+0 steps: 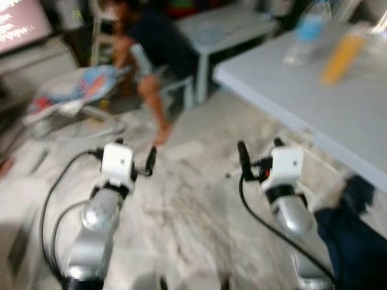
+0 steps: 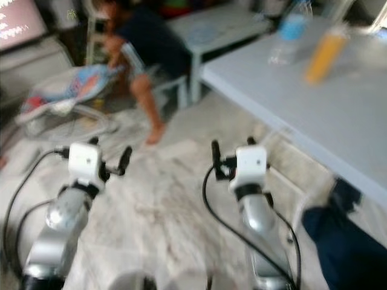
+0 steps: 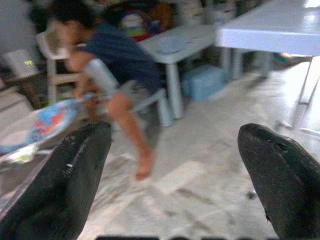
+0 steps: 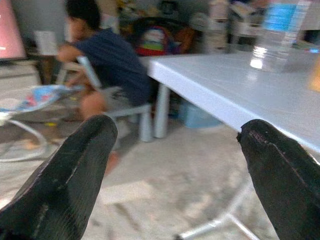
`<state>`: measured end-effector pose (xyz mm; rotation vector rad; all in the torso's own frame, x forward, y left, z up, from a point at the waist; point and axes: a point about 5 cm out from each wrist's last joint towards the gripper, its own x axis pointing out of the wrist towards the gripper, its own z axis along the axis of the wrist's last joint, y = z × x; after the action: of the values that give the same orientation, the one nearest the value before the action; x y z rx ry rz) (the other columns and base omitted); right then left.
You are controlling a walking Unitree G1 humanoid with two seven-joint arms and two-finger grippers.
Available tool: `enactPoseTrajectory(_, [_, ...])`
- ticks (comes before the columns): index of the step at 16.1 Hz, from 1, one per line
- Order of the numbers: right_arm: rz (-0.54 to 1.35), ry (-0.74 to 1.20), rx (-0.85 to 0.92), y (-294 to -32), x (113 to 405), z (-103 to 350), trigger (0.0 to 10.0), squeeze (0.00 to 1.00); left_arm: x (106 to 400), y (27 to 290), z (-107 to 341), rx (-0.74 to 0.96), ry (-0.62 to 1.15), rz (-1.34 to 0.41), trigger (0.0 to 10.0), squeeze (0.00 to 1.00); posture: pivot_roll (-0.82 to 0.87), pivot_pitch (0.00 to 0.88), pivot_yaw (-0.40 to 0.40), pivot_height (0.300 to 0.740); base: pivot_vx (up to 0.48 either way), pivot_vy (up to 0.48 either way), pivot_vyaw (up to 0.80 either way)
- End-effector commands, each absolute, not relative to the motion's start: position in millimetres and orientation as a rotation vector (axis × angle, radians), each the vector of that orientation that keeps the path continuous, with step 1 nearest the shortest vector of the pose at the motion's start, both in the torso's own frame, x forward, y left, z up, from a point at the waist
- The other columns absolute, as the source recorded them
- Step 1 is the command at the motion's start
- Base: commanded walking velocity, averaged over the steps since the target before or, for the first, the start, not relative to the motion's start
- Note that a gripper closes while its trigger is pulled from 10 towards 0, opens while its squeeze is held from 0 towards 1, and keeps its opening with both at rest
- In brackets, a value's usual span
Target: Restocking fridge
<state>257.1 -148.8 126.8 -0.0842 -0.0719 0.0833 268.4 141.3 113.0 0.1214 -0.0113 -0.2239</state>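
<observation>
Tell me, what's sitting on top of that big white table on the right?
On the white table stand a clear water bottle with a blue label and an orange bottle, side by side. Blur hides their labels, and the table's far end runs out of view.

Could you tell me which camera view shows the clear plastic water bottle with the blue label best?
The right wrist view: the clear plastic water bottle with the blue label stands large on the white table. Both eye views show it smaller and blurred.

Screen (image 1: 21, 24) showing pale text lines, blurred past reading, water bottle (image 4: 280, 30) bearing a blue label, wording illegible
</observation>
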Motion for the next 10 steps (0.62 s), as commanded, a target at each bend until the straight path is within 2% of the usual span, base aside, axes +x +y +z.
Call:
enactPoseTrajectory(1, [0.078,-0.068,-0.083,-150.3,256.6,126.4,10.0,0.00,267.3,135.8,115.2,0.125,-0.031,-0.266,10.0,0.00,0.02,0.073,0.011,0.740,0.000,0.000,-0.80])
enactPoseTrajectory(3, [0.080,-0.074,-0.078,-149.5,257.7,127.7,10.0,0.00,267.2,133.1,117.0,0.131,-0.047,-0.287,10.0,0.00,0.01,0.073,0.008,0.740,0.480,0.000,-0.74])
enactPoseTrajectory(10, [0.088,-0.084,-0.072,-146.5,258.2,128.8,10.0,0.00,269.2,132.3,116.4,0.128,-0.035,-0.289,10.0,0.00,0.01,0.078,0.015,0.740,0.475,0.000,0.00])
